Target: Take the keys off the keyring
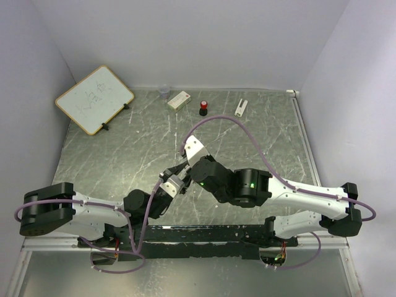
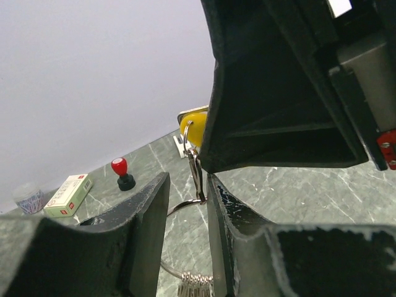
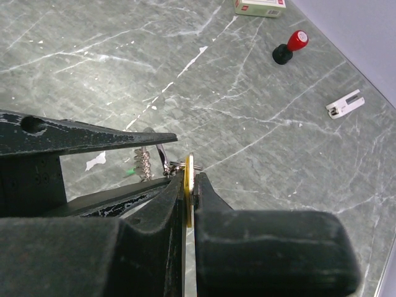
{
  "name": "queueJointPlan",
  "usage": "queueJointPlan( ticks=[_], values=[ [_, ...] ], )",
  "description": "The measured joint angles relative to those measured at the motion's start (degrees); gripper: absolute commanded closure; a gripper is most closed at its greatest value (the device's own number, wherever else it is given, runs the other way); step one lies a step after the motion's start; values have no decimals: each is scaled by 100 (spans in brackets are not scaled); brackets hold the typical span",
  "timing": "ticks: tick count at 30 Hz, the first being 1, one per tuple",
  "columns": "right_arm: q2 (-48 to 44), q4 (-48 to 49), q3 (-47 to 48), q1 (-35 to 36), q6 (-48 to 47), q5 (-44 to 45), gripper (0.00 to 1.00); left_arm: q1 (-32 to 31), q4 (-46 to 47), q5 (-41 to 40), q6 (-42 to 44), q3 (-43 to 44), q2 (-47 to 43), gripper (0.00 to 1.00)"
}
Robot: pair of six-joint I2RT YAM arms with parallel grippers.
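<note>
at the far edge of the table (image 1: 124,161), just left of the white box (image 1: 179,100) and the red-capped knob (image 1: 203,108), stands a small clear cup (image 1: 164,91); something bluish sits in it, too blurred to name. both arms reach in from the near corners and meet over the table's middle, the left arm angling far and right, the right arm stretched leftward. the right gripper (image 3: 189,179) is clamped flat on the yellow key (image 3: 189,162), seen edge-on, its long axis in line with the fingers. in the left wrist view the key's head is uppermost and the keyring (image 2: 197,176) hangs from its hole, the wire running almost straight down into the left gripper (image 2: 187,185). those fingers (image 2: 151,229) stand a narrow gap apart around the wire; whether they pinch it cannot be told. a speck of the green key (image 3: 131,171) shows beside the ring's coil.
</note>
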Motion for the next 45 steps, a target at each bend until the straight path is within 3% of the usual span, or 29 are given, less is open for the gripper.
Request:
queueJointPlan(
  ticks=[18, 33, 45],
  values=[
    [0, 52, 22, 103, -83, -55, 100, 0, -20, 48, 28, -107, -181, 52],
    [7, 129, 52, 181, -216, -166, 100, 0, -1497, 852, -114, 92, -1016, 44],
    [0, -133, 142, 243, -227, -61, 100, 0, -2273, 654, -127, 68, -1746, 37]
  ],
)
